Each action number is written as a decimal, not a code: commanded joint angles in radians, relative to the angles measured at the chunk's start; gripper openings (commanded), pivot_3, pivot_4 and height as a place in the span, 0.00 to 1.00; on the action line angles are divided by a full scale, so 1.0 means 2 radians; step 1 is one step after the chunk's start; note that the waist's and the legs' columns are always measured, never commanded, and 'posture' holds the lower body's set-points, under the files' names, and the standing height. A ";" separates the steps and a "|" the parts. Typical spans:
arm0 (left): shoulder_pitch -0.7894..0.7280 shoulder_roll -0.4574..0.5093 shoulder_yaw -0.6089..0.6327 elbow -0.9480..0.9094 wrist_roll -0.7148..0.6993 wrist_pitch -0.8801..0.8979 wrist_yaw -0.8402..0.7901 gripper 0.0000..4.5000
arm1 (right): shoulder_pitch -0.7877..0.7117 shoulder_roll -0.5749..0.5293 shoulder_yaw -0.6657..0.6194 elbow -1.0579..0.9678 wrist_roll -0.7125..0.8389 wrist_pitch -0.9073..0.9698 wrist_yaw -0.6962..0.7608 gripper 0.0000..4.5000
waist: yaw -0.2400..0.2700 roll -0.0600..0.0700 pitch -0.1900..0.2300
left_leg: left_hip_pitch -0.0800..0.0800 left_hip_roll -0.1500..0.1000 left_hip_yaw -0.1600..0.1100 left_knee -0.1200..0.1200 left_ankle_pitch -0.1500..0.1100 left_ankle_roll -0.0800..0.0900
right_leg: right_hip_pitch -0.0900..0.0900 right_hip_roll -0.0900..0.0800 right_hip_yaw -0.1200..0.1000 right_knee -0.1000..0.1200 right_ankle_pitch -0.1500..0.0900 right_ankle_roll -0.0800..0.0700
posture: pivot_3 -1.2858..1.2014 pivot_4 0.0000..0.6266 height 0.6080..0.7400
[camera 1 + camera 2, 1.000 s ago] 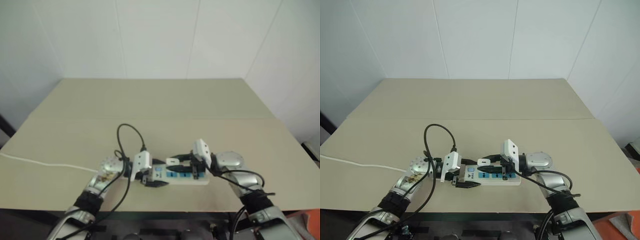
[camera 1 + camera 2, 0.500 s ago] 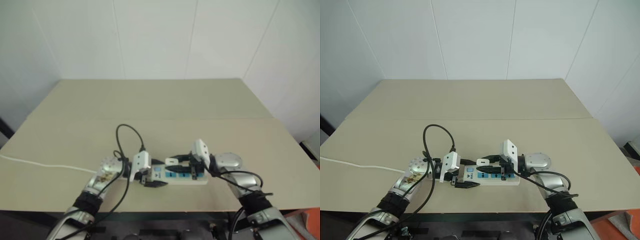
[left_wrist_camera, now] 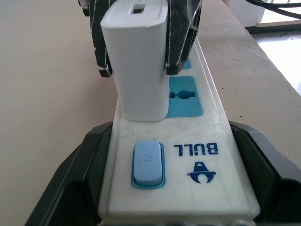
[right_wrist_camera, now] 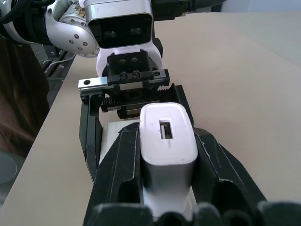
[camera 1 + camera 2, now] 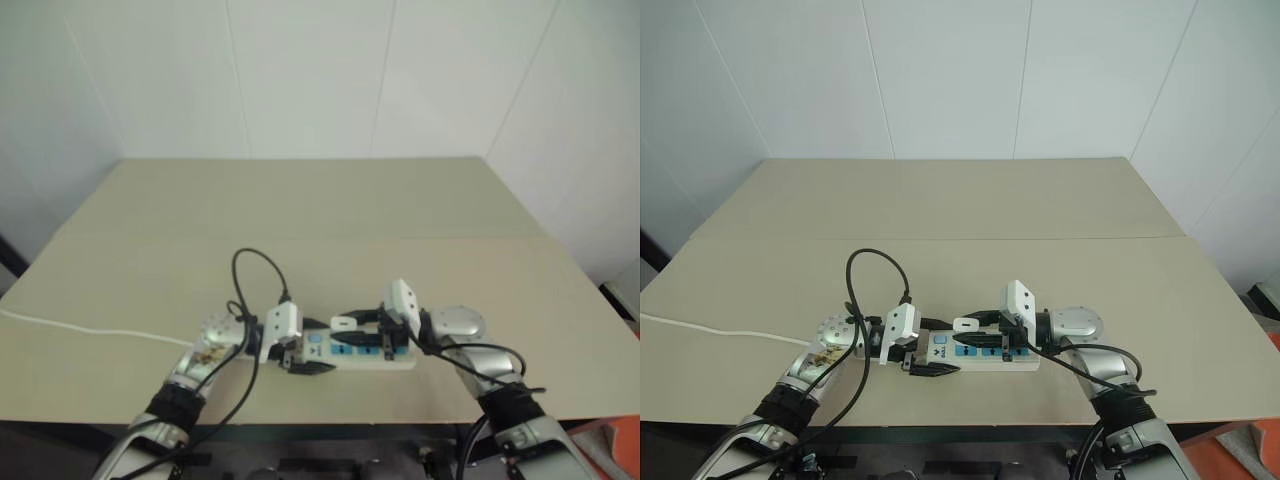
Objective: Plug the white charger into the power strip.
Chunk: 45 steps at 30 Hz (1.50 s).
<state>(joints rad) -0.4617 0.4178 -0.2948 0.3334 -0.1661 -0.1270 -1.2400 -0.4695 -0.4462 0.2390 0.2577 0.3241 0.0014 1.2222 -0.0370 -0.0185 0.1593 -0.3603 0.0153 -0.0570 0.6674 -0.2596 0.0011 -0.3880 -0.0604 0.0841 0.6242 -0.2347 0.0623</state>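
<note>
Standing plugged in power strip (image 3: 207, 155): white charger (image 3: 138, 61), right hand (image 4: 167, 162) pinching it; left hand (image 5: 925, 352) clamping strip end.

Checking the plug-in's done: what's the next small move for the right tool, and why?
Probably open the right tool and back away: the white charger looks seated flush in the power strip, beside its switch.

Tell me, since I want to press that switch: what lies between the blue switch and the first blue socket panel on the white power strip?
In the left wrist view, only white casing lies between blue switch and socket panel.
</note>
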 commanded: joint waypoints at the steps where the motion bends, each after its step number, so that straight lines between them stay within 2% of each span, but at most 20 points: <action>1: 0.015 0.022 -0.007 0.009 0.022 0.007 -0.003 0.73 | 0.008 -0.016 0.004 0.031 -0.021 0.029 0.005 0.55 | -0.001 0.000 0.000 | 0.000 0.000 0.000 0.000 0.000 0.000 | 0.000 0.000 0.000 0.000 0.000 0.000 | 0.52 0.24 1.00; 6: 0.016 0.019 -0.007 0.009 0.020 0.008 0.001 0.73 | 0.004 -0.021 0.004 0.024 -0.018 0.037 0.024 0.95 | -0.003 -0.001 0.000 | 0.000 0.000 0.000 0.000 0.000 0.000 | 0.000 0.000 0.000 0.000 0.000 0.000 | 0.52 0.24 1.00; 7: 0.016 0.018 -0.007 0.010 0.020 0.008 0.002 0.73 | 0.004 -0.022 0.003 0.020 -0.017 0.040 0.025 0.99 | -0.003 -0.001 0.000 | 0.000 0.000 0.000 0.000 0.000 0.000 | 0.000 0.000 0.000 0.000 0.000 0.000 | 0.52 0.24 1.00; 12: 0.013 0.009 -0.007 0.016 0.023 0.006 0.013 0.73 | 0.001 -0.030 -0.010 -0.001 -0.011 0.043 0.026 0.99 | -0.003 -0.001 0.000 | 0.000 0.000 0.000 -0.001 0.000 0.000 | 0.000 0.000 0.000 0.000 0.000 0.000 | 0.52 0.24 1.00; 14: 0.009 0.009 0.000 0.010 0.011 0.016 0.010 0.89 | -0.001 -0.036 -0.019 -0.012 -0.005 0.046 0.025 1.00 | -0.002 -0.001 0.000 | 0.000 0.000 0.000 -0.001 0.000 0.000 | 0.000 0.000 0.000 0.000 0.000 0.000 | 0.52 0.24 1.00; 16: 0.003 0.013 0.013 0.003 -0.005 0.028 0.002 1.00 | -0.003 -0.041 -0.027 -0.020 -0.002 0.048 0.022 1.00 | -0.003 -0.001 0.000 | 0.000 0.000 0.000 -0.001 0.000 0.000 | -0.001 0.000 0.000 0.000 0.000 0.000 | 0.52 0.24 1.00; 21: 0.000 0.041 0.045 -0.025 -0.031 0.042 -0.013 1.00 | -0.005 -0.051 -0.052 -0.034 0.008 0.046 0.016 1.00 | -0.005 -0.001 0.002 | -0.004 0.000 0.000 -0.001 0.000 0.000 | -0.006 0.000 0.001 0.001 0.000 -0.001 | 0.52 0.24 1.00; 24: 0.005 0.055 0.058 -0.052 -0.034 0.048 -0.006 1.00 | -0.005 -0.059 -0.068 -0.043 0.016 0.052 0.013 1.00 | -0.004 -0.001 0.005 | -0.007 0.000 0.001 -0.001 0.000 0.000 | -0.010 0.000 0.001 0.002 0.002 -0.004 | 0.52 0.24 1.00; 30: 0.045 0.125 0.107 -0.156 -0.106 0.122 -0.045 1.00 | 0.027 -0.124 -0.135 -0.090 0.049 0.070 0.023 1.00 | -0.002 0.000 0.006 | -0.015 0.000 0.001 0.000 0.001 -0.001 | -0.017 0.000 0.001 0.003 0.003 -0.005 | 0.52 0.24 1.00; 38: 0.112 0.203 0.184 -0.223 -0.153 0.163 -0.051 1.00 | 0.116 -0.216 -0.224 -0.131 0.082 0.090 0.043 1.00 | -0.002 0.000 0.008 | -0.014 0.000 0.001 0.000 0.001 -0.001 | -0.017 0.000 0.001 0.003 0.003 -0.004 | 0.52 0.24 1.00; 45: 0.149 0.234 0.244 -0.219 -0.168 0.174 -0.037 1.00 | 0.178 -0.231 -0.271 -0.141 0.067 0.076 0.017 1.00 | -0.003 -0.001 0.008 | -0.014 0.000 0.002 0.000 0.001 -0.001 | -0.017 0.000 0.002 0.003 0.003 -0.004 | 0.52 0.24 1.00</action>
<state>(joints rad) -0.1700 0.8687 0.1466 -0.0827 -0.4759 0.2104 -1.3258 -0.1190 -0.8969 -0.2533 0.0068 0.4537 0.1760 1.2745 -0.0437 -0.0197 0.1762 -0.3883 0.0158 -0.0530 0.6680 -0.2583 -0.0008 -0.4213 -0.0603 0.0874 0.6309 -0.2297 0.0535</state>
